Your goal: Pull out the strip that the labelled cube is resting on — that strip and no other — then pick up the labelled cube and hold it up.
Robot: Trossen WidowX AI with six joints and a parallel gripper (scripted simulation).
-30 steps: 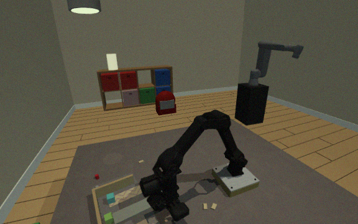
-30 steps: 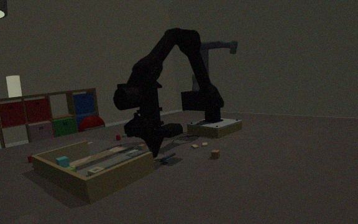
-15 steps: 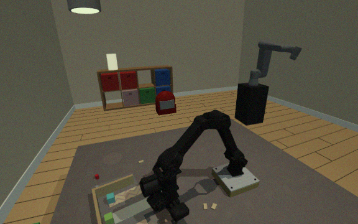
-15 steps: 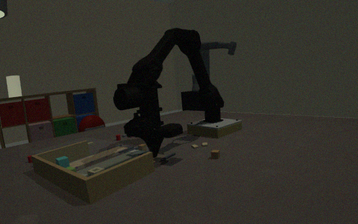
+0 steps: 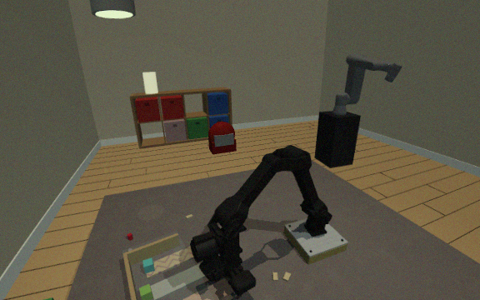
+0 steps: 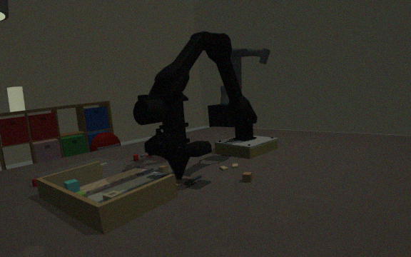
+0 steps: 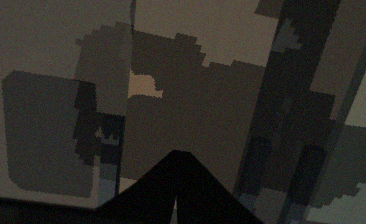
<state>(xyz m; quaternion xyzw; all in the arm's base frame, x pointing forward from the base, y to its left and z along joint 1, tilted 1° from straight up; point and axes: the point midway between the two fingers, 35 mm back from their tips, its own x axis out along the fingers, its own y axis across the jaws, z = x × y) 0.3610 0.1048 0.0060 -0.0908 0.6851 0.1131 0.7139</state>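
Pointing down by the tray's (image 5: 128, 271) (image 6: 138, 201) open right side, the gripper (image 6: 179, 176) (image 7: 180, 159) is closed on nothing; strips remain inside, the cubes too; neither pull nor lift looks done; which cube is labelled, I cannot tell.

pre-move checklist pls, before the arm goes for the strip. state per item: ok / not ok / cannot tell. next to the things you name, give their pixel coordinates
1. Jaws (image 5: 240, 287) (image 6: 179, 178) shut with nothing between them: ok.
2. Teal cube (image 5: 148, 265) (image 6: 72, 185) inside the wooden tray (image 5: 127, 271) (image 6: 138, 205): ok.
3. Green cube (image 5: 146, 292) (image 6: 81, 193) inside the tray: ok.
4. Label visible, so the target cube is confirmed: cannot tell; no readable label in any view.
5. Right strip under the jaws: cannot tell; wrist view is dark and shadowed.
6. Labelled cube held up: not ok; nothing is held.
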